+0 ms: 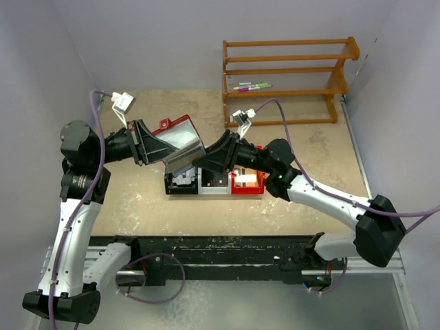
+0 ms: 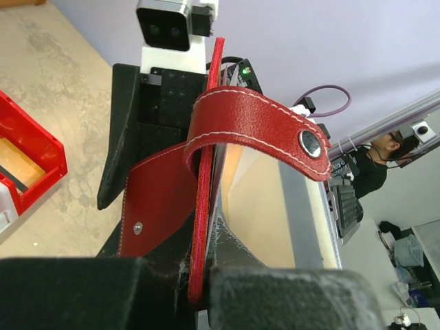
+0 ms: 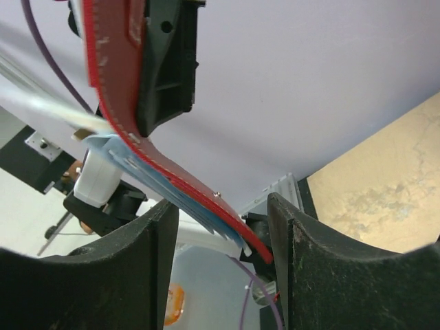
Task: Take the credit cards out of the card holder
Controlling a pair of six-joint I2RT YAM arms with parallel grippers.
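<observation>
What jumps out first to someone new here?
The maroon card holder is held aloft mid-table between both arms: the left gripper clamps its edge, the right gripper straddles its blue sleeves with fingers apart. Its red strap loops across the left wrist view; a wooden rack stands far right.

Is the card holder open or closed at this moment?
Open. The card holder shows its grey inner sleeves from above, and its strap curls loose, snap unfastened.
</observation>
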